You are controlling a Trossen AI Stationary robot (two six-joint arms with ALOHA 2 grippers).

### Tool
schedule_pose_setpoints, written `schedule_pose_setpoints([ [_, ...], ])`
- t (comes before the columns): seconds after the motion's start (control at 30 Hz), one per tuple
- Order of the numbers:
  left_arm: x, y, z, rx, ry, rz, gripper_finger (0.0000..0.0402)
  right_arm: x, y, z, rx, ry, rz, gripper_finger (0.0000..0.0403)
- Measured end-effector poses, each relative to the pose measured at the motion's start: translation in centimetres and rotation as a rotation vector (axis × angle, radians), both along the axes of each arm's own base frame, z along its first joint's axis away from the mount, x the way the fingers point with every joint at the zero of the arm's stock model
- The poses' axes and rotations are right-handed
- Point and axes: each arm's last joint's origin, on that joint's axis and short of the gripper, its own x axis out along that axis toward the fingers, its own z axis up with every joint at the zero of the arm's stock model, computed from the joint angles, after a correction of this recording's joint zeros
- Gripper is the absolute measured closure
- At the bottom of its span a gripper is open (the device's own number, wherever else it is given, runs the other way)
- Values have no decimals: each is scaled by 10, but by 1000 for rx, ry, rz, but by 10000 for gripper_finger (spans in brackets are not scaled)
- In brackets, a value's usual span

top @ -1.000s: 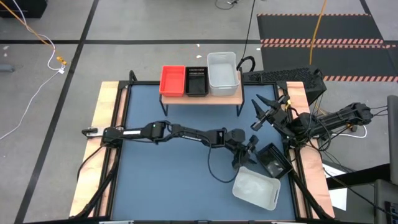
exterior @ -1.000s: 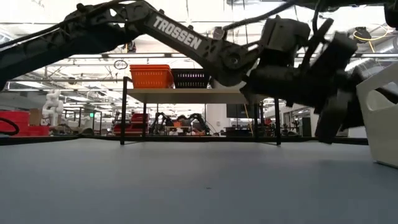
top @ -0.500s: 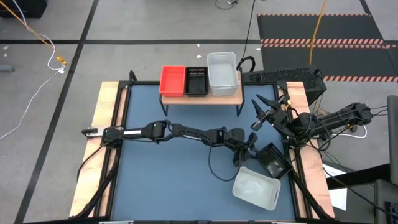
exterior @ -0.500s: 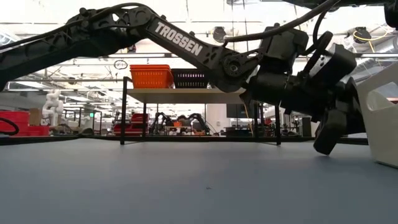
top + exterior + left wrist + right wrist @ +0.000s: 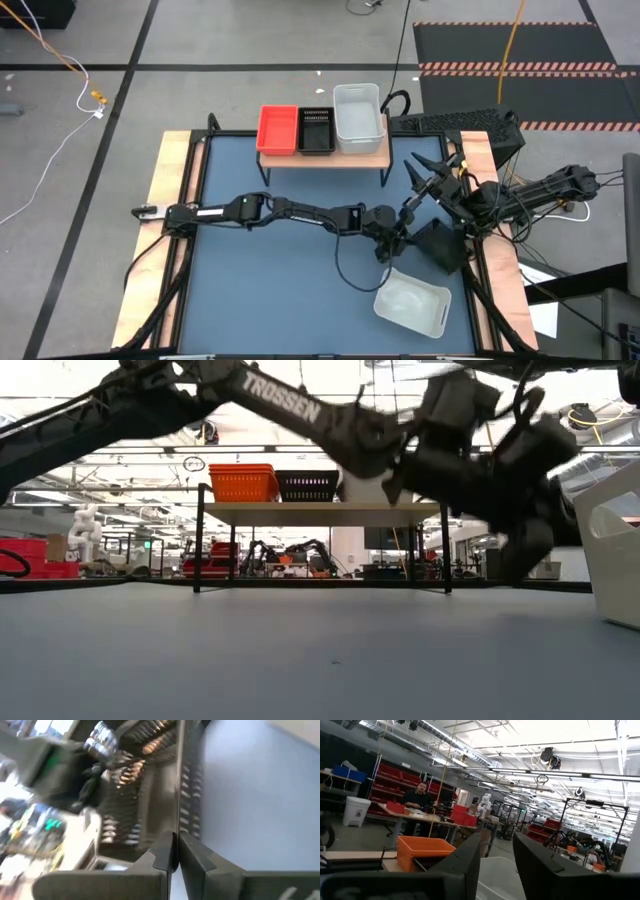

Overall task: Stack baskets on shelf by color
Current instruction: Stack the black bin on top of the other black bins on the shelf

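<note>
1. A black bulky object stands just beyond the blue-topped table's (image 5: 270,290) far right corner.
2. A seated person (image 5: 418,798) works at a distant bench.
3. A white bin (image 5: 356,811) stands nearby.

Robotics workshop hall, red storage bins (image 5: 402,782) on racking, exposed ceiling ducts (strip-lit), person (image 5: 418,796) at workbench
</note>
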Motion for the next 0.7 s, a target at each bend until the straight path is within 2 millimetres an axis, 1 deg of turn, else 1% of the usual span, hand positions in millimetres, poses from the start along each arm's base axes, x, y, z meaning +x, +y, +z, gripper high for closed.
schedule_pose_setpoints([
  [0.1,-4,-1,17,9,38,90,375,0,0,0,1,1,1,294],
  [0.23,-11,-1,34,-30,112,177,393,0,0,0,2,-3,3,294],
  [0.4,-22,2,51,-99,209,303,386,0,0,0,4,-6,6,294],
  [0.57,-32,-1,50,-98,315,439,395,0,0,0,21,-25,15,294],
  [0.7,-39,-8,45,-96,393,494,391,0,0,1,26,-33,18,294],
])
